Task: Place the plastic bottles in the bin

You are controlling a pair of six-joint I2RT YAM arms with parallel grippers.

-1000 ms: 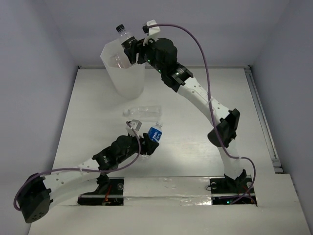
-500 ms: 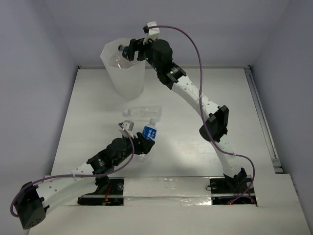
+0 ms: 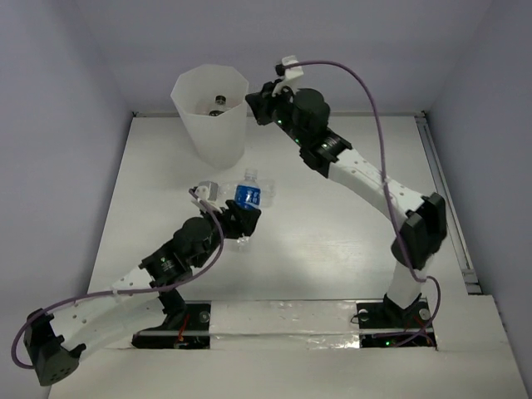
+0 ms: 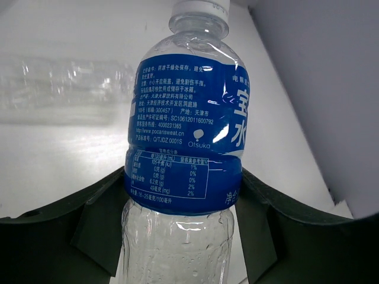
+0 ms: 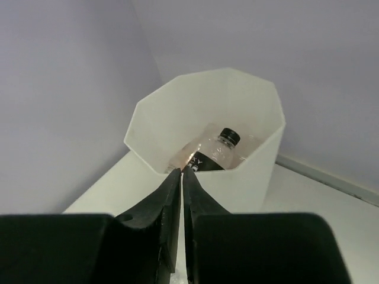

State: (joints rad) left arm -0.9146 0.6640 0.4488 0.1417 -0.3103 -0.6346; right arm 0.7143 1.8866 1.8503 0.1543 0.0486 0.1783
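My left gripper is shut on a blue-labelled plastic bottle, held upright above the table's middle; the wrist view shows the black fingers pressing the lower part of its label. A crumpled clear bottle lies on the table behind it. The faceted translucent white bin stands at the far left. A black-labelled, black-capped bottle lies inside the bin. My right gripper hovers just right of the rim, shut and empty.
A lavender wall rises directly behind the bin. A raised rail runs along the table's right edge. Both arm bases sit at the near edge, with taped strips between them.
The right gripper let the black-capped bottle drop into the bin, drew back to the right and shut. The left arm carried the blue-labelled bottle farther from the bases, toward the bin.
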